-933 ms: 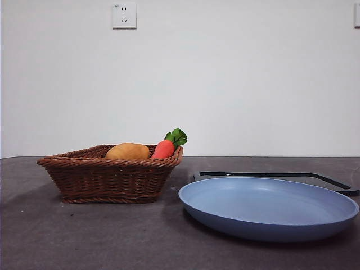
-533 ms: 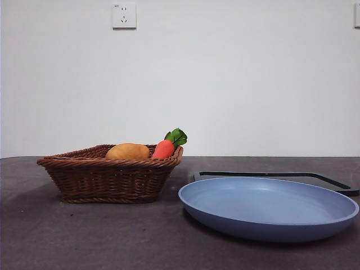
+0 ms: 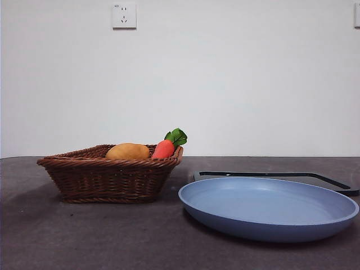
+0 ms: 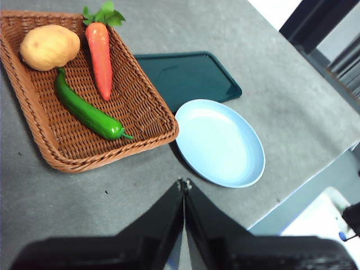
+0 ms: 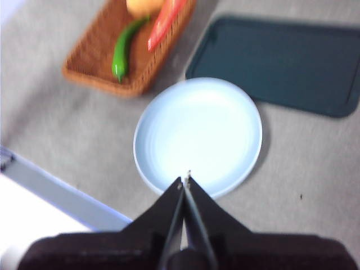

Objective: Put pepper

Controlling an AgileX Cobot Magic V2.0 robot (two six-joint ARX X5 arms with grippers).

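Grey desk (image 3: 84, 236) carries a wicker basket (image 4: 149, 109) and blue plate (image 3: 270, 208). Front view hides the pepper (image 4: 87, 111); both wrist views show it inside the basket, on the near side of potato (image 4: 49, 46) and carrot (image 4: 100, 56), well ahead of the left end effector (image 4: 183, 183). Right end effector (image 5: 184, 181) hangs short of the plate. Both are closed, empty.

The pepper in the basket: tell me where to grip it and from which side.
Grip the pepper around its thick middle, coming straight down from above with jaws across its width. It lies flat on the basket floor, apart from the carrot, leaving room on both sides.
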